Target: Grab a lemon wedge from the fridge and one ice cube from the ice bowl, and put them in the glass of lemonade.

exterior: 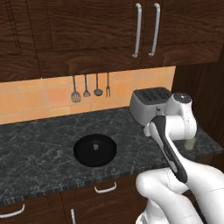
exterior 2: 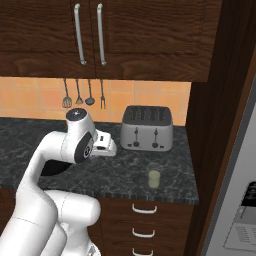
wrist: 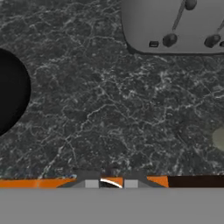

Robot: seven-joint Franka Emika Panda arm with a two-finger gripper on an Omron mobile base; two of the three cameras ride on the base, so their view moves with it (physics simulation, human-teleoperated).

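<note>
The black ice bowl sits on the dark stone counter with a tiny pale ice cube in its middle. The glass of lemonade stands near the counter's front right edge, in front of the toaster. My hand hovers over the counter between bowl and toaster. In the hand view the bowl is at the left and the glass at the right edge. The gripper has its tips close together, a thin pale arc between them. The lemon wedge is out of view. The fridge stands at the far right.
A steel toaster stands against the tiled wall, also in the hand view. Several utensils hang on the backsplash. Dark cabinets hang overhead. A dark wood panel separates counter and fridge.
</note>
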